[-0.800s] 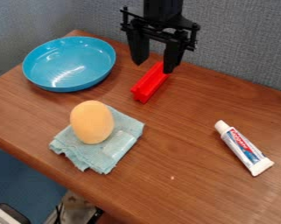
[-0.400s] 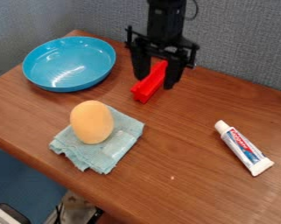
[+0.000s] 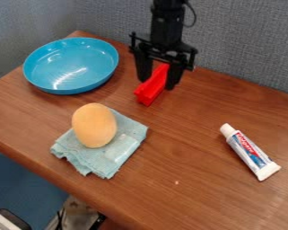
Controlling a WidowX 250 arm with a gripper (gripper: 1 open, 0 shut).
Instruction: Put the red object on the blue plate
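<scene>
The red object (image 3: 150, 89) is a small oblong block lying on the wooden table, a little to the right of the blue plate (image 3: 71, 66). The plate is a round blue dish at the back left with nothing in it. My black gripper (image 3: 160, 74) points straight down over the far end of the red block. Its two fingers stand apart, one on each side of the block, with gaps showing between them and it. The far end of the block is partly hidden behind the fingers.
An orange egg-shaped object (image 3: 93, 124) rests on a crumpled teal cloth (image 3: 119, 151) near the table's front edge. A white toothpaste tube (image 3: 249, 150) lies at the right. A grey wall runs behind the table.
The gripper has come down from above the red block until its fingers straddle the block's far end. The block and the other things have not moved.
</scene>
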